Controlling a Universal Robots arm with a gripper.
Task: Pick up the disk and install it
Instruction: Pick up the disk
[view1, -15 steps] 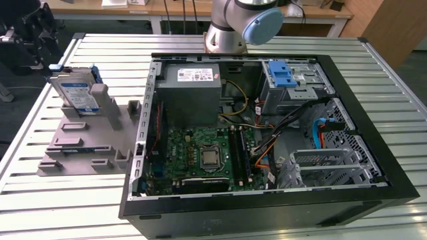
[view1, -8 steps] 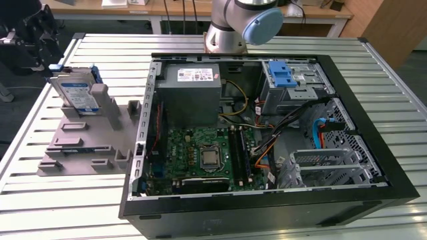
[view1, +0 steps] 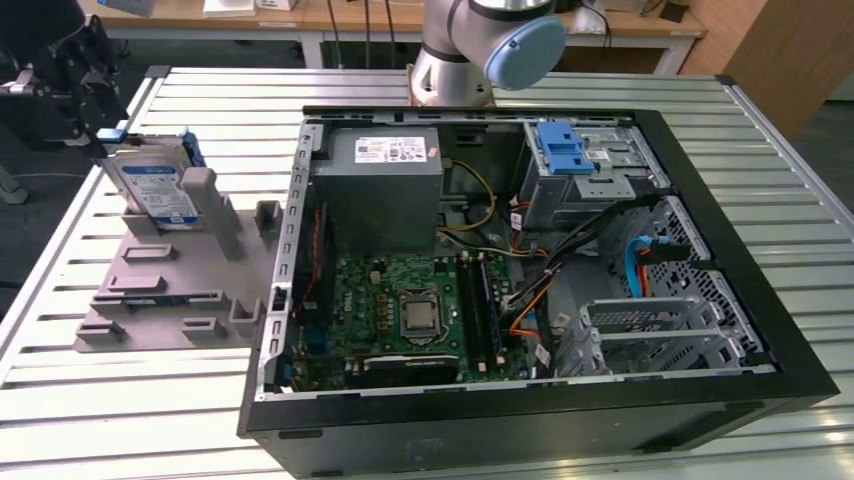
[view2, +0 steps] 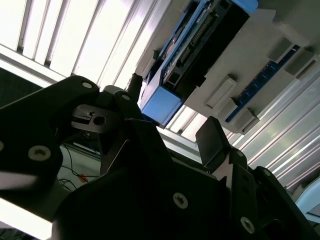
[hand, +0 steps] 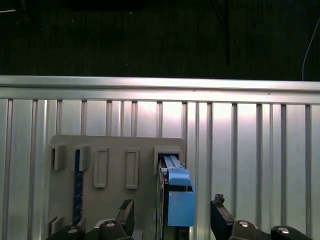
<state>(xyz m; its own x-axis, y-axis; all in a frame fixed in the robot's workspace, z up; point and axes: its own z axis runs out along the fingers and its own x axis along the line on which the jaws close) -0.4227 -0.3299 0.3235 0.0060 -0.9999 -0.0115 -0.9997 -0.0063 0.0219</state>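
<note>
While my hand (view1: 64, 95) hangs at the edge of the slatted metal bench (view1: 214, 95), its fingers (hand: 221, 216) stand spread wide and grip nothing. The disk (view1: 154, 188) is just beneath and ahead of my hand. It stands on edge in a slot of the grey holder (view1: 160, 300), and its white-and-blue label faces the exterior view.

In both wrist views the blue carrier (hand: 179, 199) framing the disk lines up with the gap between my two fingers, one finger to each side of it. Neither finger touches the carrier. I cannot tell whether my fingertips have reached past the disk's upper edge. In the exterior view my hand sits close to the carrier's top corner and partly overlaps it.

The holder lies flat on the bench below my hand, with several other raised slots across it.

Beyond the holder, well apart from my hand, the black computer case (view1: 534, 425) lies open on the bench. Inside it a silver cage with a blue latch (view1: 574, 158) sits in one corner, beside the large grey box with a white sticker (view1: 380, 180). The green board (view1: 414, 310) lies flat on the case floor.
</note>
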